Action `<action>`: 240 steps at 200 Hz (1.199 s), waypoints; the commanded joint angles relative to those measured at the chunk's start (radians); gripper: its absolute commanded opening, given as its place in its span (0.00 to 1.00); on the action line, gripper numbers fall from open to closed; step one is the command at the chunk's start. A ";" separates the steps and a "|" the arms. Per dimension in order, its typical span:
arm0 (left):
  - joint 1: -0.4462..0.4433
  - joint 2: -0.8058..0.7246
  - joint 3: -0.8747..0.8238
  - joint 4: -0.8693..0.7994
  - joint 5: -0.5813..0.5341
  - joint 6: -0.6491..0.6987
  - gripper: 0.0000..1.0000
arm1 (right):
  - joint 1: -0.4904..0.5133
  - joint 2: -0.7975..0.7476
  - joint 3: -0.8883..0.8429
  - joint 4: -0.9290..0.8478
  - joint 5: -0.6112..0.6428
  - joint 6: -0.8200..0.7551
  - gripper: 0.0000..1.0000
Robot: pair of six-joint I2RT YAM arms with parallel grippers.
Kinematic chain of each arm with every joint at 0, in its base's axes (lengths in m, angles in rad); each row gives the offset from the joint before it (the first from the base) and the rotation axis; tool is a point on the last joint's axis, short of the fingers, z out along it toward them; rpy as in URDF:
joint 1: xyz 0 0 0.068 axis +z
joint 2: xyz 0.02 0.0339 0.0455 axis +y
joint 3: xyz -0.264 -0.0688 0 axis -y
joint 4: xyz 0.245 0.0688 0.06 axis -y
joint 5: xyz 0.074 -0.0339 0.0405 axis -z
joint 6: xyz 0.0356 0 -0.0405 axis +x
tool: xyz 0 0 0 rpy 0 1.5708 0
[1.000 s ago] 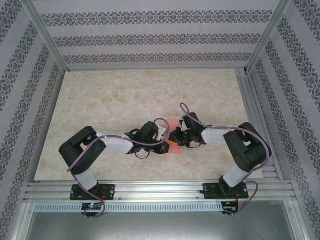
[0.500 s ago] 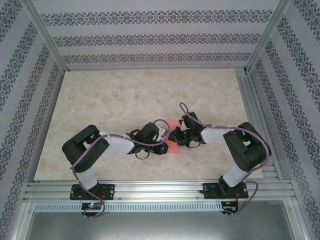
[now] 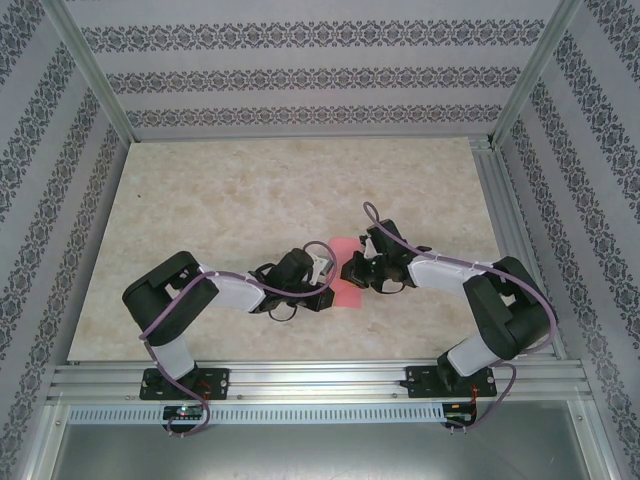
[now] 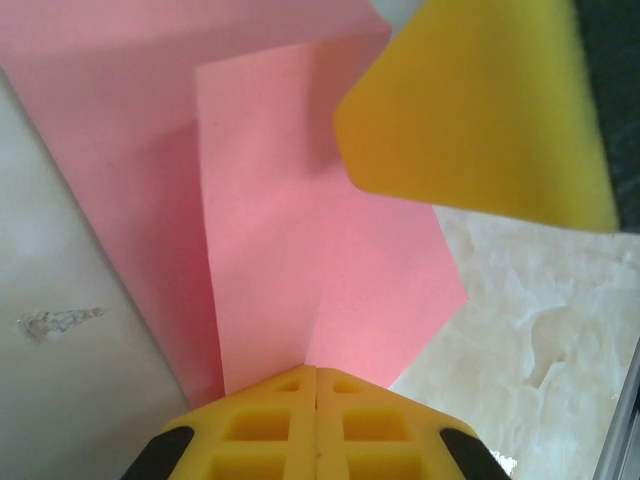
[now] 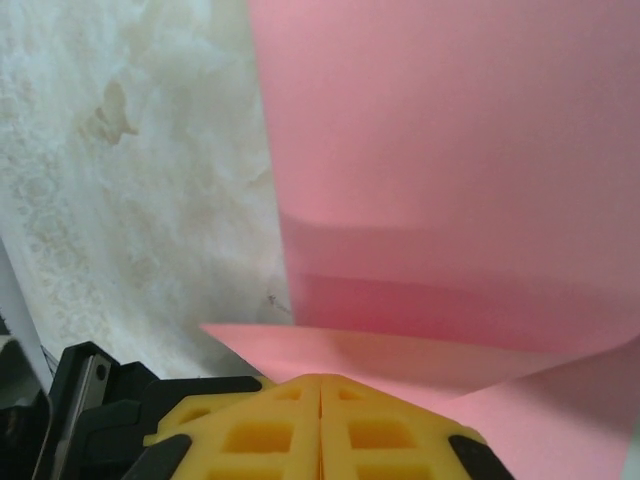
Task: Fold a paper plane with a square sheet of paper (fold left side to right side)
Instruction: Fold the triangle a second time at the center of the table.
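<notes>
The pinkish-red square sheet of paper [image 3: 347,293] lies partly folded on the table between my two grippers. In the left wrist view the sheet [image 4: 300,250] shows a flap and a crease that runs straight into my left gripper [image 4: 316,372], which is shut on the paper's near edge. My right gripper [image 5: 320,380] is also shut, with nothing between its fingers. From above, the left gripper [image 3: 327,283] and the right gripper [image 3: 351,270] meet tip to tip over the paper. The right gripper's yellow finger [image 4: 480,110] hangs close above the sheet.
The marble-patterned table [image 3: 230,200] stretches wide behind and to both sides of the paper. Aluminium rails [image 3: 320,378] run along the near edge and patterned walls [image 3: 300,75] enclose the space. Part of the left gripper's body [image 5: 95,400] sits beside the right fingers.
Both grippers have closed fully. The right arm's elbow has swung to the right, and the left wrist has dropped a little lower and nearer.
</notes>
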 commanded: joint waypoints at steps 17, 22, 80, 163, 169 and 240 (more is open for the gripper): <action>-0.008 0.023 -0.037 -0.058 -0.009 -0.018 0.06 | 0.035 0.011 -0.030 0.030 -0.031 0.028 0.04; -0.009 0.023 -0.037 -0.058 -0.009 -0.018 0.06 | 0.040 0.018 -0.030 0.035 -0.032 0.030 0.04; -0.009 0.021 -0.038 -0.064 -0.019 -0.020 0.05 | 0.069 0.083 -0.006 0.051 -0.022 0.033 0.04; -0.009 0.019 -0.050 -0.075 -0.035 -0.023 0.03 | 0.063 0.109 0.032 -0.076 0.112 -0.067 0.05; -0.009 0.019 -0.053 -0.073 -0.037 -0.025 0.03 | 0.061 0.109 0.033 -0.081 0.120 -0.073 0.05; -0.009 0.016 -0.087 -0.055 -0.043 -0.037 0.02 | -0.003 0.103 0.054 -0.139 0.144 -0.150 0.06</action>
